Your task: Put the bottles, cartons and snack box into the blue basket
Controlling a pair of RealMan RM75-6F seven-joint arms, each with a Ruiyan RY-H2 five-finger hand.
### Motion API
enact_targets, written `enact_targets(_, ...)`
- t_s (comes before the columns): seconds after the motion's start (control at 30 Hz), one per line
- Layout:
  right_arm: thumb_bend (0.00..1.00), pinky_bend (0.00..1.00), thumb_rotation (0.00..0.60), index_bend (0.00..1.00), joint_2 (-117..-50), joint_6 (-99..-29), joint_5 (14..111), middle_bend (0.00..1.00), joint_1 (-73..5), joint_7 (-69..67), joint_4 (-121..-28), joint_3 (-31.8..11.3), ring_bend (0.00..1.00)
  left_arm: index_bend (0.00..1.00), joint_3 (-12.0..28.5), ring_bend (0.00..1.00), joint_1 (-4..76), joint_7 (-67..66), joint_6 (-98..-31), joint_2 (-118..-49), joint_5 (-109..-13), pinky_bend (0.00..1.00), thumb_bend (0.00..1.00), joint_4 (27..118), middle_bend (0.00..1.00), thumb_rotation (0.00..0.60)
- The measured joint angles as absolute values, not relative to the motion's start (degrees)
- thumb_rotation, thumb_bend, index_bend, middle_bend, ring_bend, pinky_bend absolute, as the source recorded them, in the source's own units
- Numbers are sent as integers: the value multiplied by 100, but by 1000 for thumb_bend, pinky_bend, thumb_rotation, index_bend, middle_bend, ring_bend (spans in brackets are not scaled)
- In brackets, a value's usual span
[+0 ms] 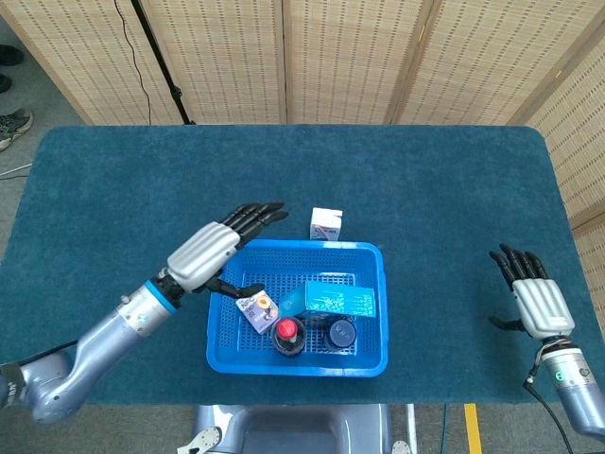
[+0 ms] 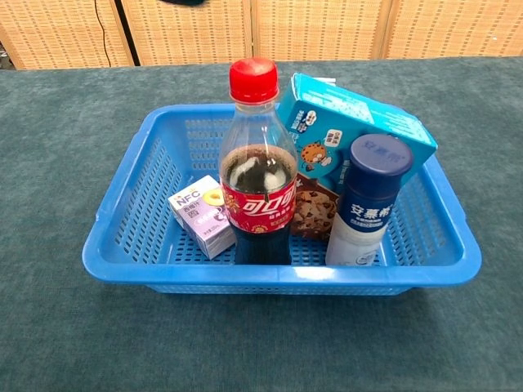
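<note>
The blue basket (image 1: 378, 312) (image 2: 139, 237) stands near the table's front edge. Inside it are a cola bottle with a red cap (image 1: 287, 333) (image 2: 257, 188), a white bottle with a dark blue cap (image 1: 341, 332) (image 2: 364, 212), a teal snack box (image 1: 338, 300) (image 2: 351, 131) lying tilted, and a small purple carton (image 1: 256, 308) (image 2: 203, 214). A white carton (image 1: 326, 224) stands on the table just behind the basket. My left hand (image 1: 210, 250) hovers open over the basket's left rear corner, fingers stretched toward the white carton. My right hand (image 1: 534, 295) hovers open at the far right. Only a bit of my left hand shows in the chest view.
A dark teal cloth covers the table (image 1: 113, 189). Wicker screens (image 1: 359, 57) stand behind it. A black stand leg (image 1: 161, 66) rises at the back left.
</note>
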State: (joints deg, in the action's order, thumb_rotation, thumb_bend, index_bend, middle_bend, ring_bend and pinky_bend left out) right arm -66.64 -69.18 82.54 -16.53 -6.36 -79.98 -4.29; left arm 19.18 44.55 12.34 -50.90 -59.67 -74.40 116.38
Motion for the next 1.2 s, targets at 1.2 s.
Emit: enact_targets(1.2,0,0,600,0,-7771,-3605,7130,0,-5039,-965,-6778,-1800,0,0,705,0,1252,865,-8271,-5047,-7522,0,230,10804,0,600)
